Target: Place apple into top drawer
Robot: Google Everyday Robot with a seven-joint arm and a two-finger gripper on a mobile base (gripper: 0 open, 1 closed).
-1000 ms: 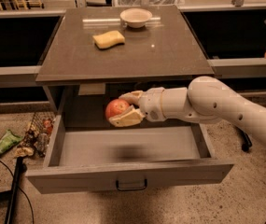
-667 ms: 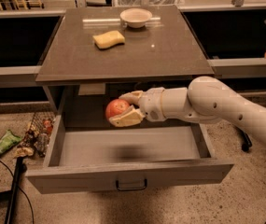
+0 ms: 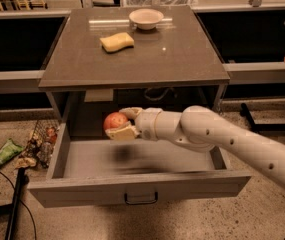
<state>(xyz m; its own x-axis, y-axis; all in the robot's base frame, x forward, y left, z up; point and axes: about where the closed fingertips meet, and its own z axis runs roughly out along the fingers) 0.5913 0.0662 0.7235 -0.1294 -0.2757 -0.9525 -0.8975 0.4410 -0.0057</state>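
We see the top drawer (image 3: 142, 186) pulled fully out from under the worktop's (image 3: 182, 54) front edge, w/ its small dark handle (image 3: 141, 199) at the centre of the front panel. The drawer floor is bare grey, w/ a soft shadow left of centre.

The arm (image 3: 222, 139) comes in from the right, crossing above the drawer's right side. The gripper (image 3: 117, 122) hangs just below the worktop's front edge, left of centre, over the rear part of the drawer. It's clamped on the apple (image 3: 113, 119): one pale finger sits on top, the other underneath, so the fruit is held betw. them. The apple is up in the air, not touching the drawer floor; red-orange, round.

On the worktop, a yellow sponge (image 3: 117, 42) lies left of centre, towards the back edge. A pale round bowl (image 3: 146, 18) stands upright near the back edge, approx. mid-width, apart from the sponge.

On the floor left of the drawer there's a wire basket (image 3: 41, 143) w/ mixed wrappers, and a green packet (image 3: 4, 152) further left.
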